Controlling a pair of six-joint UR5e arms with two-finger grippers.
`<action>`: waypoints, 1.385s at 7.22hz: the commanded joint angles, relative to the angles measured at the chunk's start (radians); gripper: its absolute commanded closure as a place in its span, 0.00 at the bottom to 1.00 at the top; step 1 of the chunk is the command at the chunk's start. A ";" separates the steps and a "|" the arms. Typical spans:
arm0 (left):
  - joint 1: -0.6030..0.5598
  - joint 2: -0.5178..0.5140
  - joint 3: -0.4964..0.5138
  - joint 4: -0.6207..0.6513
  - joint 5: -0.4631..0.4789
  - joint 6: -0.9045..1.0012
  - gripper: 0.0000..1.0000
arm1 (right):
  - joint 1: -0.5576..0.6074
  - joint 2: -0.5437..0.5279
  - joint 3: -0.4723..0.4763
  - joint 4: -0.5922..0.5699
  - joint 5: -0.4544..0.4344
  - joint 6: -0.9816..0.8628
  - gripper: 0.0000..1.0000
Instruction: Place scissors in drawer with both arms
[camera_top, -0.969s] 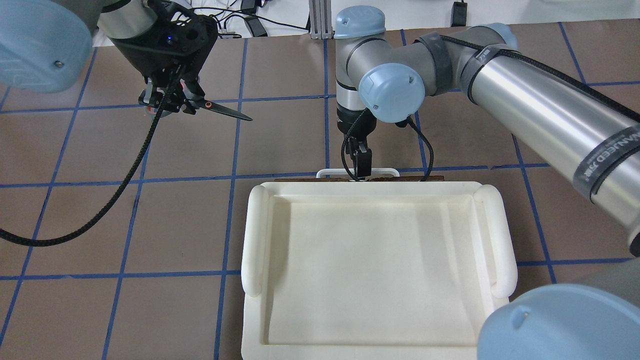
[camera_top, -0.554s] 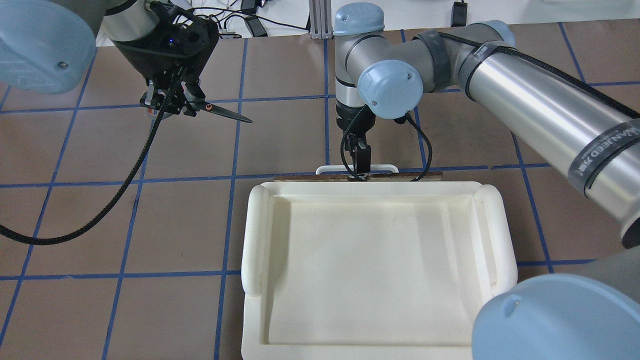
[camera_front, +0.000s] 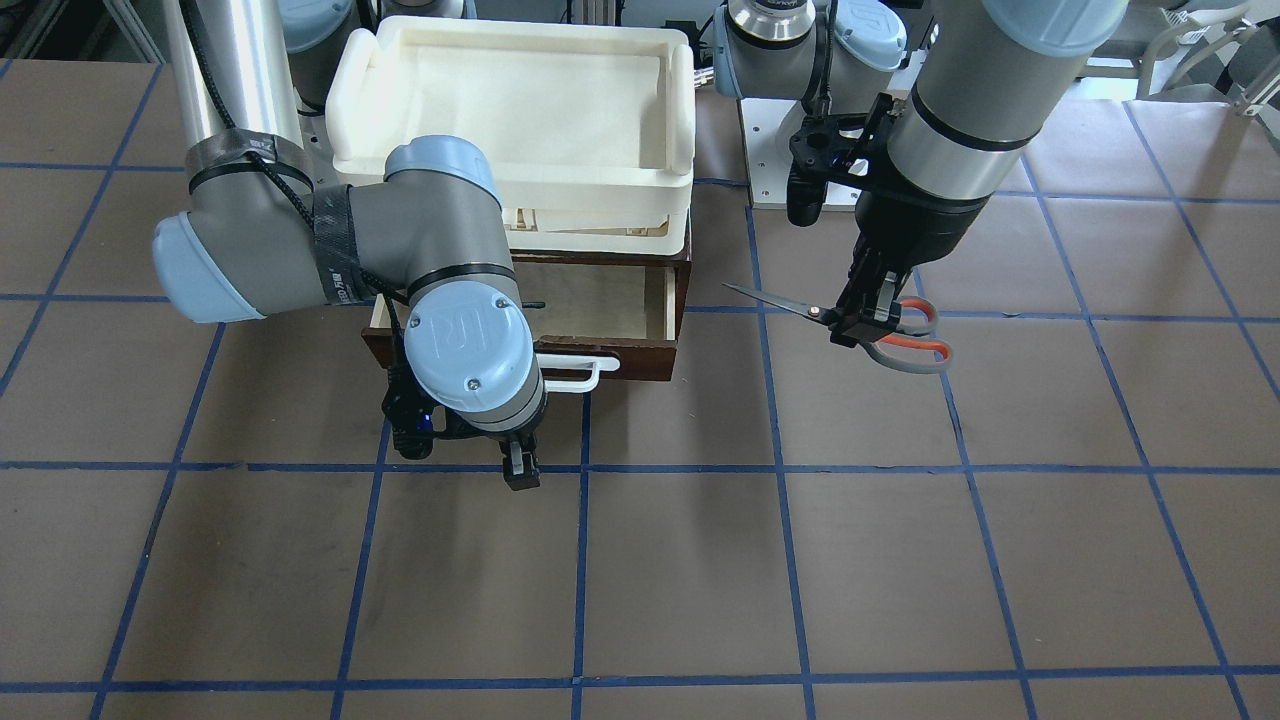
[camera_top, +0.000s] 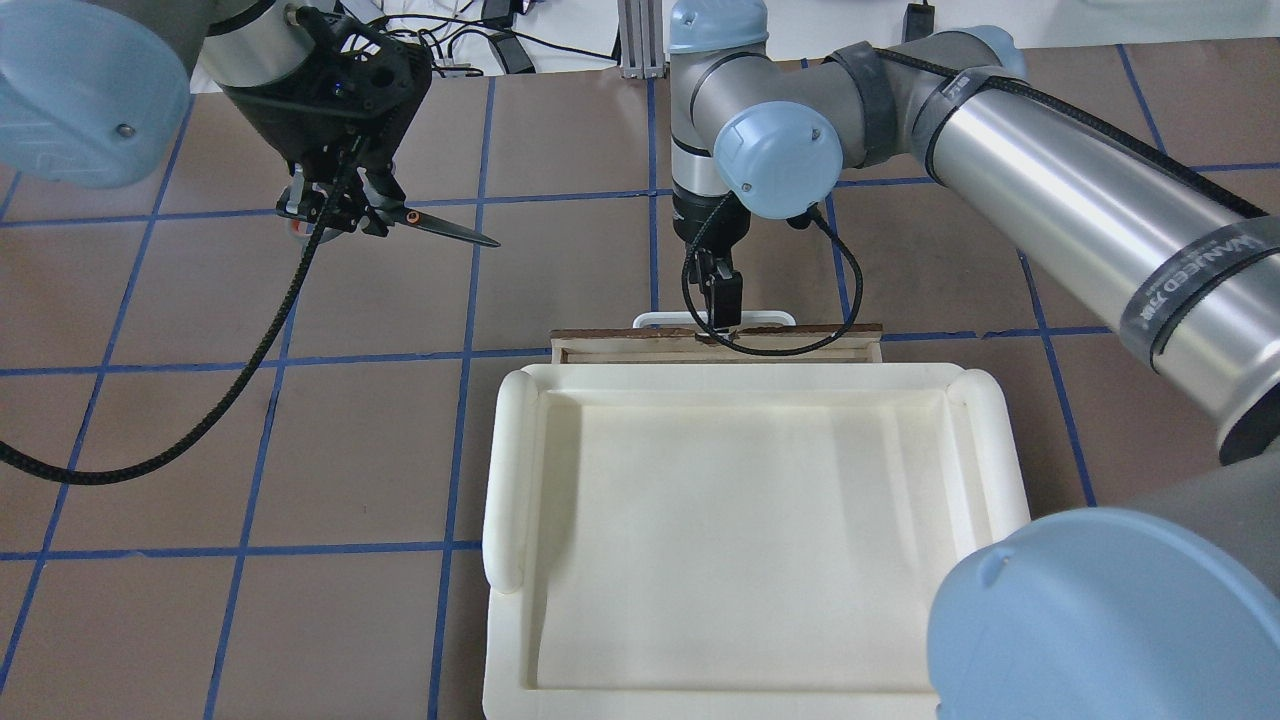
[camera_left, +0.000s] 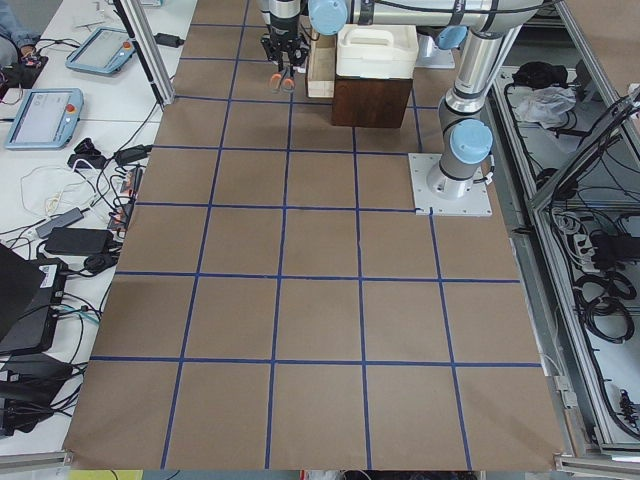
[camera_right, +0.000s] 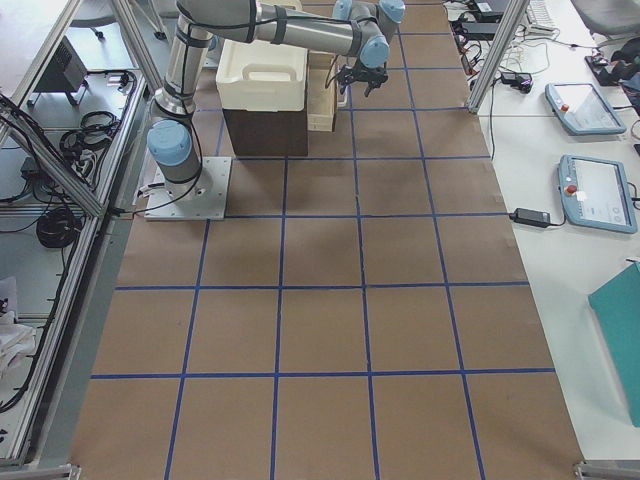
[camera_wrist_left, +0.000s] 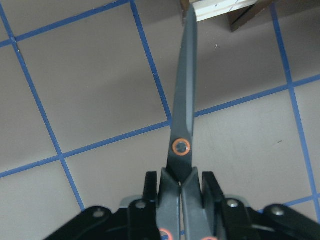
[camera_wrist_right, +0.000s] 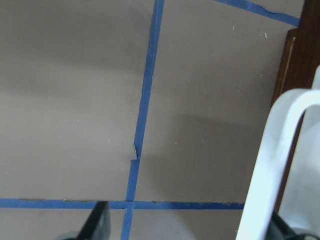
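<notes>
My left gripper (camera_top: 335, 215) is shut on the scissors (camera_top: 450, 230) near the pivot and holds them above the table, left of the drawer. The blades point toward the drawer in the left wrist view (camera_wrist_left: 182, 125). The grey and orange loops (camera_front: 915, 340) stick out behind my left gripper (camera_front: 862, 318). The drawer (camera_front: 640, 360) is partly open, with its pale interior (camera_front: 600, 300) showing. My right gripper (camera_top: 722, 305) is at the white loop handle (camera_top: 660, 320). Its fingers (camera_wrist_right: 97, 222) stand wide apart, with the handle (camera_wrist_right: 280, 150) against the far one.
A cream-white foam tray (camera_top: 505, 470) sits on top of the dark cabinet, above the drawer, and it also shows in the front-facing view (camera_front: 345, 90). The brown table has blue tape grid lines (camera_top: 465, 300). My right arm's long silver link (camera_top: 1080, 220) spans the right side.
The drawer has slid out from under the tray, and its wooden rim now shows. My right gripper moved away from the cabinet with the handle. My left gripper and the scissors barely shifted.
</notes>
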 joint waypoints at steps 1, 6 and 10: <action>0.001 0.000 0.000 -0.002 0.006 -0.025 1.00 | -0.002 0.023 -0.032 0.000 -0.002 -0.011 0.00; -0.007 -0.002 0.000 -0.014 0.006 -0.053 1.00 | -0.014 0.055 -0.093 -0.002 -0.002 -0.049 0.00; -0.007 0.023 -0.044 -0.008 0.006 -0.051 1.00 | -0.032 0.073 -0.113 -0.011 -0.005 -0.092 0.00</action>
